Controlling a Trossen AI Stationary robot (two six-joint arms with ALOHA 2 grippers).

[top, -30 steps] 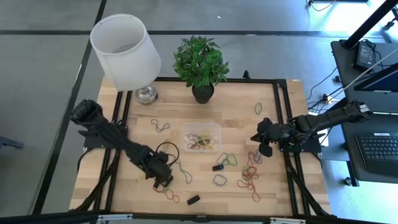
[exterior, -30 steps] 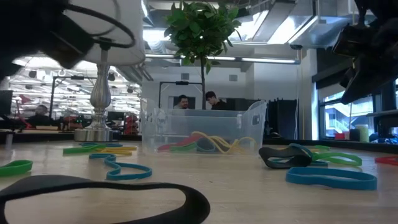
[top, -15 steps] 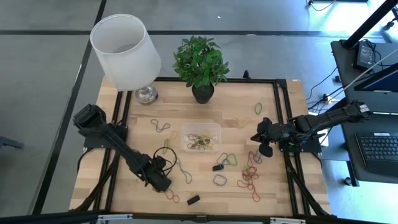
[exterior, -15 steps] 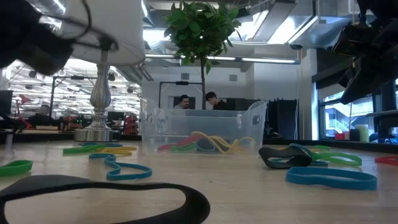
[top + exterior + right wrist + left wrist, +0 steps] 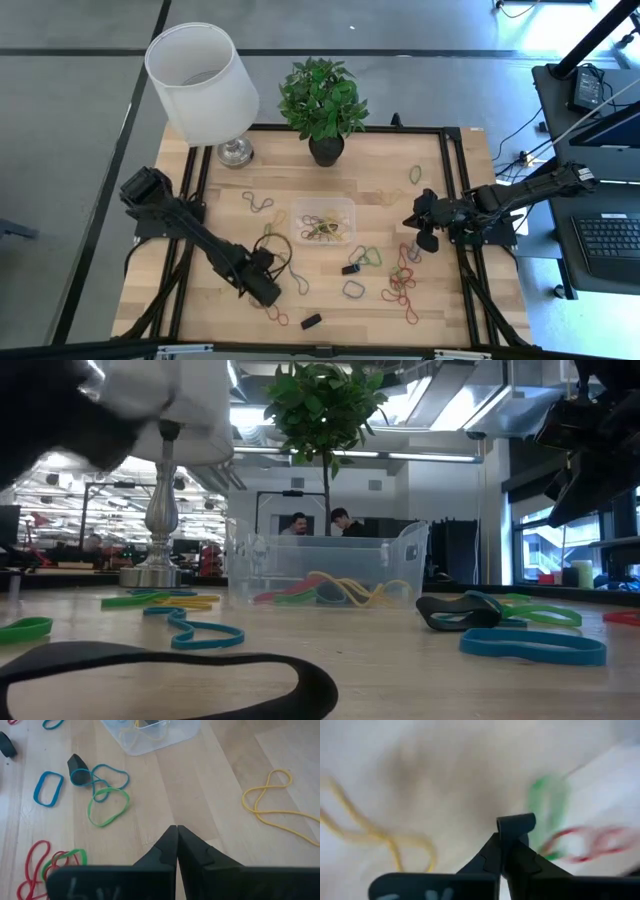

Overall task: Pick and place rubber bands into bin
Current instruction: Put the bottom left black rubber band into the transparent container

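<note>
The clear bin (image 5: 323,222) stands mid-table with several rubber bands in it (image 5: 335,590). More bands lie loose on the wood: red ones (image 5: 272,312) near the front edge, and green, blue and red ones (image 5: 400,285) to the right. My left gripper (image 5: 268,292) points down at the table just above the red bands, shut. Its wrist view is blurred and shows a green band (image 5: 547,802) and a red band (image 5: 590,845) beside the fingertips (image 5: 516,822). My right gripper (image 5: 425,235) hangs shut above the table's right side (image 5: 176,832), holding nothing. My left gripper is shut, its fingers coming from above. The blur and the fingers themselves hide the tips, so I cannot tell whether a band is caught between them or whether they touch the table.
A white lamp (image 5: 200,80) and a potted plant (image 5: 322,105) stand along the far edge. Two small black pieces (image 5: 350,268) (image 5: 311,321) lie among the bands. A yellow band (image 5: 272,807) lies right of the bin. Black frame rails (image 5: 455,200) run along the table's sides.
My left gripper has tipped a little steeper over the bands near the front edge and its fingers have drawn together there. The loose bands and the bin lie as before. My right arm has kept still.
</note>
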